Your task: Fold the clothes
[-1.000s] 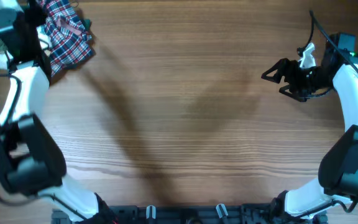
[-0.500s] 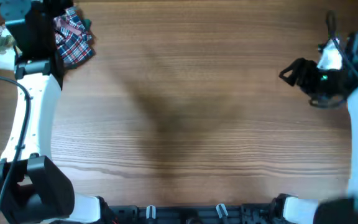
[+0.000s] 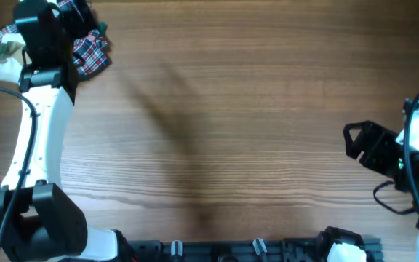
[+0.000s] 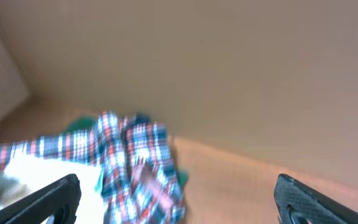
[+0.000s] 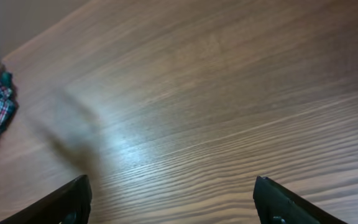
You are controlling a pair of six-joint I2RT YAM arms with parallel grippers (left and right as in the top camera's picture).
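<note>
Left gripper [image 4: 176,190] spread wide, empty; small soft white garment [image 4: 27,177] lies off to one side of it, red-blue-white plaid cloth heap [image 4: 135,162] well beyond its jaws. Right gripper [image 5: 173,190] spread, empty. Risk: closing here pinches nothing

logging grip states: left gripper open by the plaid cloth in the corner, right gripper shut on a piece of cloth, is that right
Not quite: the right gripper is open and holds nothing; the right wrist view shows only bare table between its fingers. The left gripper is indeed open by the plaid cloth in the corner.
</note>
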